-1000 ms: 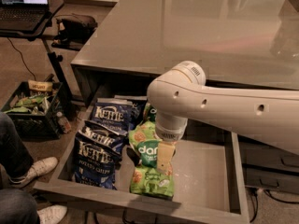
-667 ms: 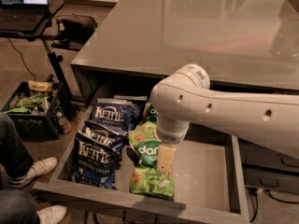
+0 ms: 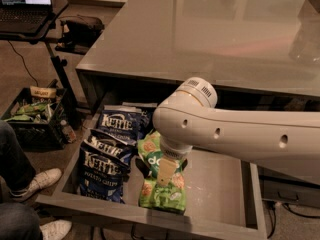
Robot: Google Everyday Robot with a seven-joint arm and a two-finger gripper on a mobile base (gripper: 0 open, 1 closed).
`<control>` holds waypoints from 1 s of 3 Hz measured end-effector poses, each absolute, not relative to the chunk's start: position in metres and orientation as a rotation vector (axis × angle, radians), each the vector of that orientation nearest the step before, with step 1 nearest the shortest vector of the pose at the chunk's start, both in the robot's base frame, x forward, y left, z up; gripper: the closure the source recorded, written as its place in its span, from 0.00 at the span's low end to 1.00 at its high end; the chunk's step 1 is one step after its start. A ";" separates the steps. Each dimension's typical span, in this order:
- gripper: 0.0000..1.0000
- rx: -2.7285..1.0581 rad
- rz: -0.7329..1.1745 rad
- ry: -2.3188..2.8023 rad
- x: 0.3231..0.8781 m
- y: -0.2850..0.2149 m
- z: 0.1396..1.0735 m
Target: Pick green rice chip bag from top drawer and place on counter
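Note:
The green rice chip bag (image 3: 161, 191) lies in the open top drawer (image 3: 220, 184), left of the middle, with its logo end (image 3: 149, 151) pointing towards the counter. My gripper (image 3: 156, 170) hangs from the white arm (image 3: 235, 134) straight down over the bag's middle, not yet touching it. The arm reaches in from the right across the drawer. The glossy grey counter (image 3: 210, 34) spreads above and behind the drawer. Whether the green pack is one bag or two overlapping ones does not show.
Dark-blue Kettle chip bags (image 3: 107, 159) fill the drawer's left part, touching the green bag. A black crate of snacks (image 3: 32, 116) stands on the floor at the left. A person's shoes (image 3: 42, 181) are beside the drawer's left corner. A laptop stand (image 3: 30, 14) is at the far left.
The arm's elbow has sunk a little and the gripper has shifted slightly left over the green bag. The bags have not moved.

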State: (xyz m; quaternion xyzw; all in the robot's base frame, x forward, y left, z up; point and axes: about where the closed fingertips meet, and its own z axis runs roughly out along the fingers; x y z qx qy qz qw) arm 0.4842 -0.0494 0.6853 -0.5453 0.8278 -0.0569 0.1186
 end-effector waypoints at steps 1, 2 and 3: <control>0.00 -1.541 -0.160 2.453 0.484 -0.050 0.686; 0.00 -1.519 -0.151 2.453 0.482 -0.050 0.682; 0.00 -1.438 -0.169 2.502 0.480 -0.058 0.668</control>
